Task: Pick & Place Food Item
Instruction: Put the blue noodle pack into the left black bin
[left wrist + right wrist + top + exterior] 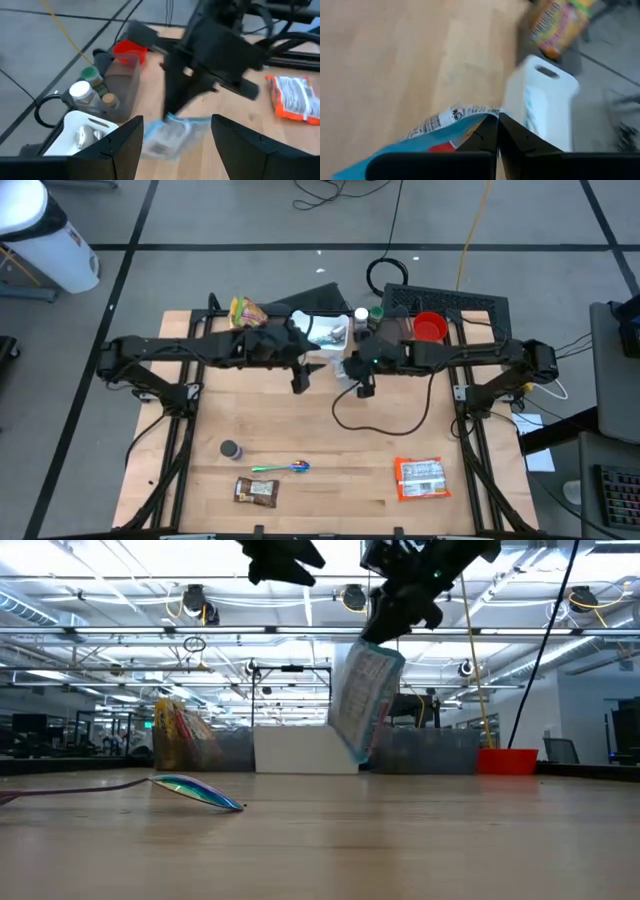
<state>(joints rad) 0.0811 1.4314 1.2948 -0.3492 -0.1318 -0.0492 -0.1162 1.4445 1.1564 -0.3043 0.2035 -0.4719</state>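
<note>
Right pincer [385,625] is clamped tight on the top edge of a blue snack packet [362,700], which hangs in the air above the tabletop [330,460], near its far middle and close to the white bin [322,327]. Left pincer [300,383] hovers just beside it, fingers apart, holding nothing.

Handling: the packet looks light and soft, a thin film pouch. It dangles tilted from one pinched edge, so it probably swings and twists on any quick move. Film is likely slippery; a grip on the sealed seam is the safest hold, as here. Contents could be brittle, so squeezing the middle seems a bad idea.

Hard to see: the high view hides most of the packet under the right arm. The left wrist view shows it only as a blurred blue-white shape under the other arm. The right wrist view cuts off everything but a printed corner at the fingers [485,137]. How much of the seam sits between the fingers cannot be judged. Print on the packet is unreadable. The drop spot is not clear from these views.
</note>
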